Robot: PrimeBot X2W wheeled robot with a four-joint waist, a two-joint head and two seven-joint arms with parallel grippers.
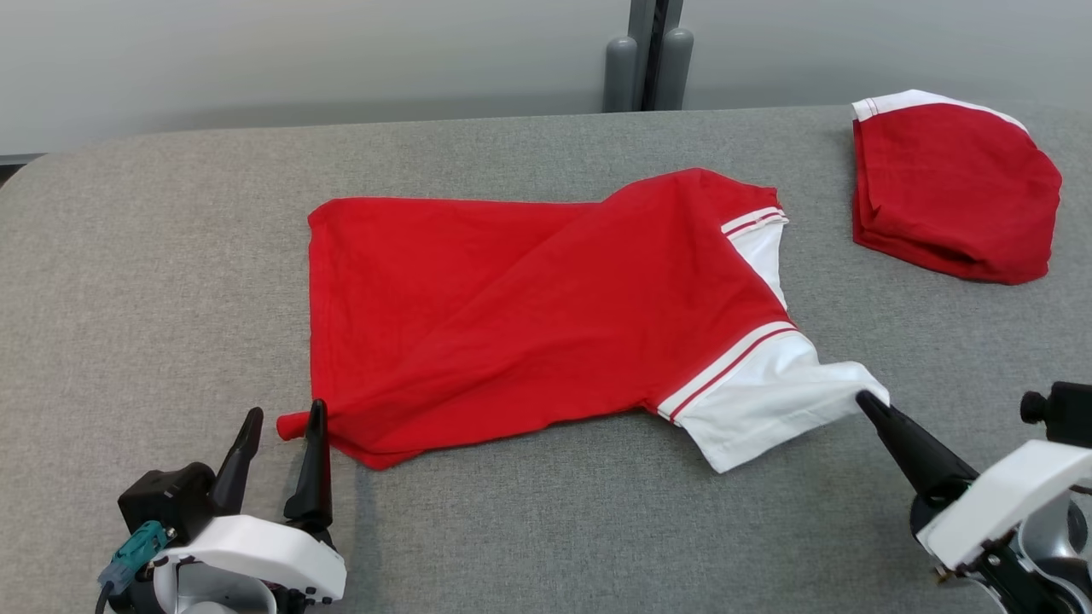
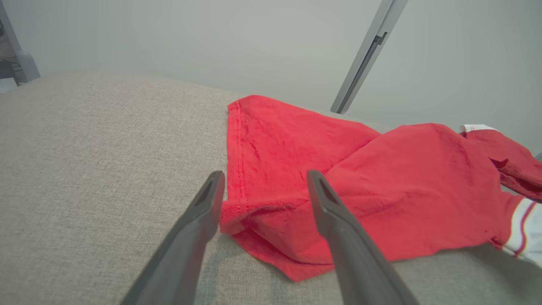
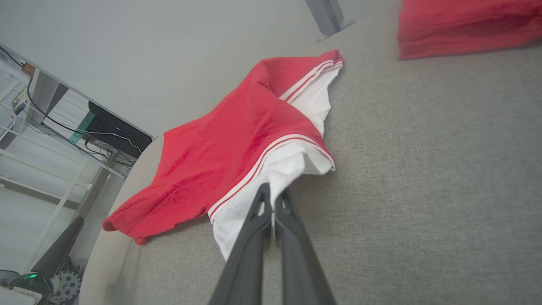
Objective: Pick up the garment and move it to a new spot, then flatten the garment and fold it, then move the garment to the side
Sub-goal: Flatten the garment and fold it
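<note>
Across nearly the whole head view lies a table (image 1: pixel 128 256) covered in grey cloth, with a pale wall behind it at the top of the frame.

In the middle of the frame the garment (image 1: pixel 529 315) is spread on this table. It is a red shirt with white sleeves and thin red and white stripes at the seams. It is not flat: one red layer is folded slanting over the other, and the hem is at the left side.

In the upper right of the frame a second red garment (image 1: pixel 951 192), folded into a thick packet with a white edge, lies well apart from the first one.

At the lower right, the right gripper (image 1: pixel 866 399) has its two dark fingers pressed together. They pinch the edge of the white sleeve (image 1: pixel 768 401), as the right wrist view shows.

At the lower left, the left gripper (image 1: pixel 286 411) stands with its fingers spread wide and holds nothing. The lower left corner of the red hem lies between the two fingertips. I cannot tell if it touches them.

At the top centre, two grey posts (image 1: pixel 646 60) rise behind the table.
</note>
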